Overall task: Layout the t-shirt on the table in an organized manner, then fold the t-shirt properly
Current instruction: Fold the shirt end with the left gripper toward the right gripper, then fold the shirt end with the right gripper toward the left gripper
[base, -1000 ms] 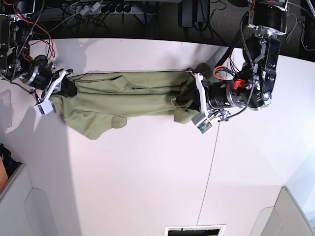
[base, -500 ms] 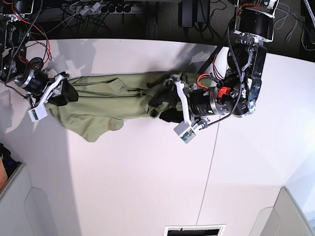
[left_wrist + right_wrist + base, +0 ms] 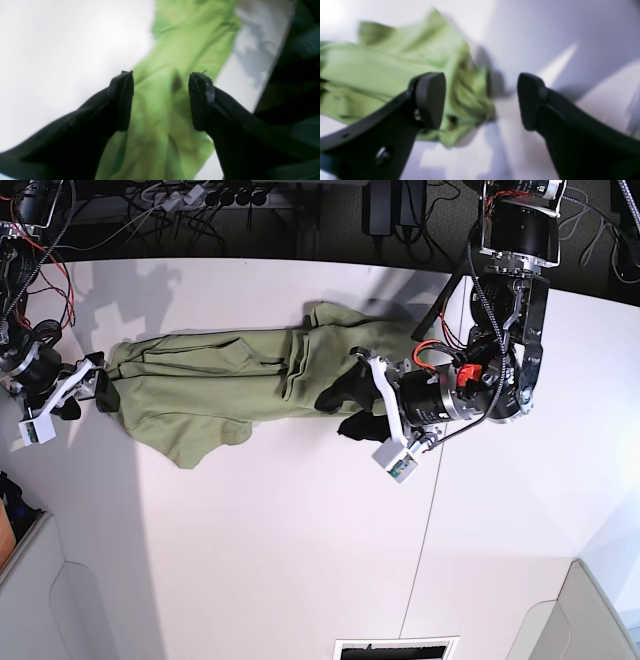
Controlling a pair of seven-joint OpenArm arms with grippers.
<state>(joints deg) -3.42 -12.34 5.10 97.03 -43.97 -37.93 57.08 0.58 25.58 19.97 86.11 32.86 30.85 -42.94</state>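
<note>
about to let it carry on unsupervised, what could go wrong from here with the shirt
1. The shirt lies bunched in a narrow, creased band, not spread flat. Folding it as it lies would likely lock in the wrinkles.
2. The left gripper hangs open right over the cloth. It could snag or drag a fold as it moves.
3. The right gripper is open just off the shirt's end. A regrasp may pinch several layers, or miss.
</note>
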